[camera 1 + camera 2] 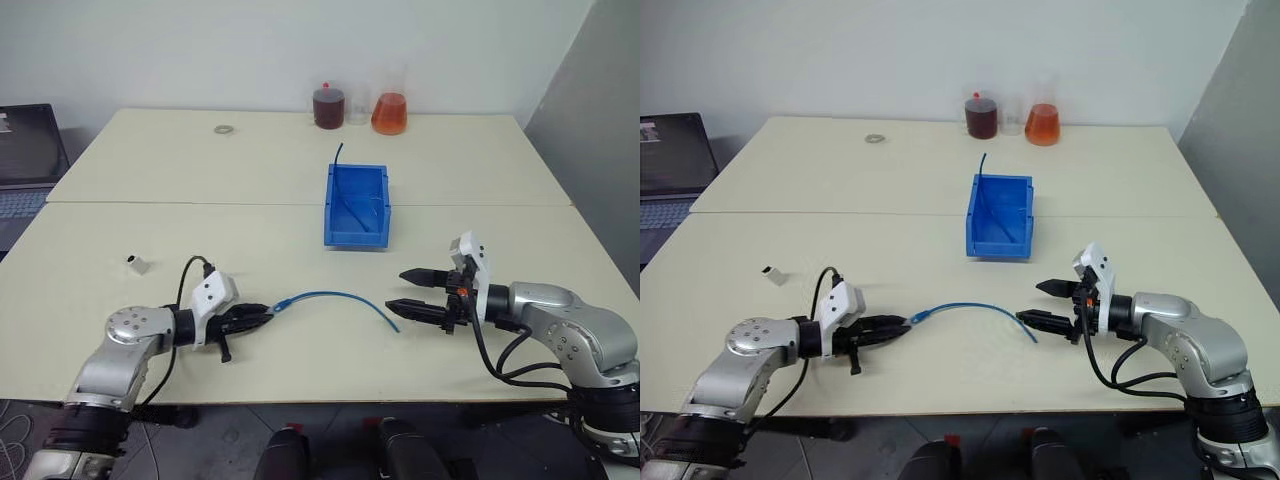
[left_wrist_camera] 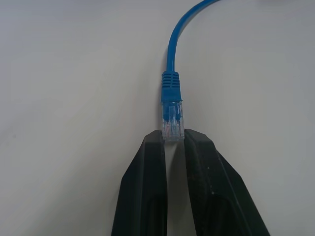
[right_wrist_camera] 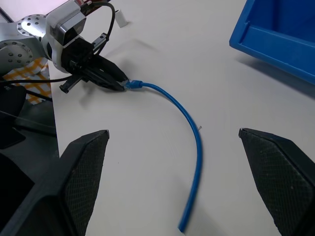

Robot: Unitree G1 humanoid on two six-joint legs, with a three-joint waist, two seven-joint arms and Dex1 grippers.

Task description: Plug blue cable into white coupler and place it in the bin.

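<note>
Fingers of my left gripper [image 1: 262, 318] pinch the blue cable's [image 1: 340, 296] clear plug; the right gripper [image 1: 414, 291] gapes wide, holding nothing. Next, I judge, I must hand the blue cable to the right gripper.

Blue cable [image 1: 340, 296]: thin, light blue, lies flat on table in shallow arch, clear plug at its left end, far end loose near front edge
White coupler [image 1: 138, 264]: tiny block, probably lying on its side, well left of cable
Bin [image 1: 357, 205]: bright blue, open-topped, upright behind cable
</note>
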